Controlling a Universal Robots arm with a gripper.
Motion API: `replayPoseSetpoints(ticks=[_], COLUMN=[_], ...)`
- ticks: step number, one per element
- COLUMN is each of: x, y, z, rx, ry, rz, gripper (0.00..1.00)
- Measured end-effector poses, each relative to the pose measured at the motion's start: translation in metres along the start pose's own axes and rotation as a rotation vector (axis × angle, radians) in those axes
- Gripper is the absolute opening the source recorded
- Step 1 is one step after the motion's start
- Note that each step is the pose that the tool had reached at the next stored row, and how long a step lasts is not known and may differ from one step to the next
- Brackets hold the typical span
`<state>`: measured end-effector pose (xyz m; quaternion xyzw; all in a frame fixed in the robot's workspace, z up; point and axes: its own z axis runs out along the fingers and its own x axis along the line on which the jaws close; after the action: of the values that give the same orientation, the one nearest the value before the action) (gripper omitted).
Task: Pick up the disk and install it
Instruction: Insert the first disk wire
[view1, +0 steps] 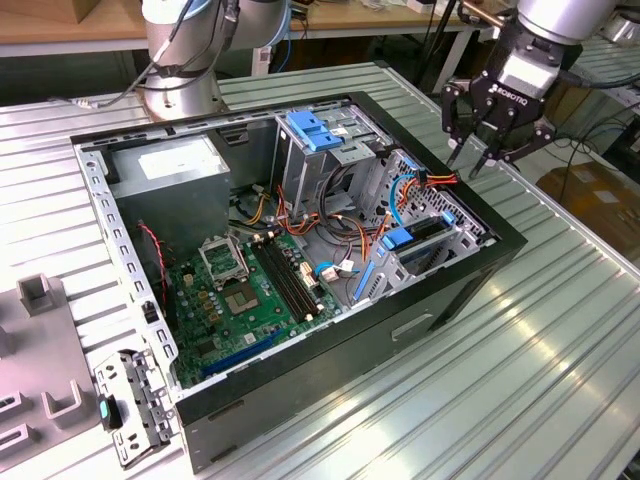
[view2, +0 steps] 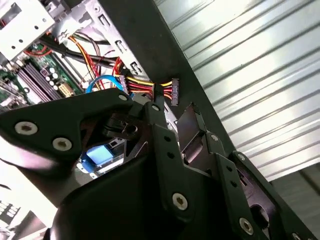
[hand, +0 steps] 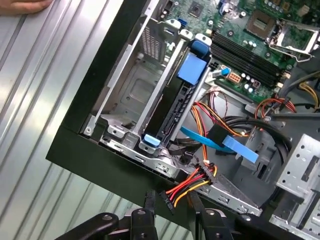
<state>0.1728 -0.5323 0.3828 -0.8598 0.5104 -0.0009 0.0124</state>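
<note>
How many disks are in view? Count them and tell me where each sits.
1. The disk sits in the drive cage at the case's corner, in the slot nearer the motherboard; the open gripper hovers by the power plug at the case's front edge. More may be hidden behind cables.

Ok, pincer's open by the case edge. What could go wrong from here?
1. The power plug with its red and yellow wires lies just beyond the open pincer; a descent could snag it.
2. The blue data cable runs close beside the disk; it could get pinched.
</note>
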Motion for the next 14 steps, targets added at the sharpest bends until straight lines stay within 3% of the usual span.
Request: replayPoseSetpoints(ticks=[6, 8, 14], x=[0.0004, 0.0006, 0.0025], y=[-0.0006, -0.0009, -0.0044], z=[0.0058, 0.0077, 0.0120], rx=[-0.0016, -0.0022, -0.0027], ry=[-0.0006, -0.0020, -0.0029], rz=[-0.089, -0.151, -0.217], gripper=[0.39, 0.39, 0.39])
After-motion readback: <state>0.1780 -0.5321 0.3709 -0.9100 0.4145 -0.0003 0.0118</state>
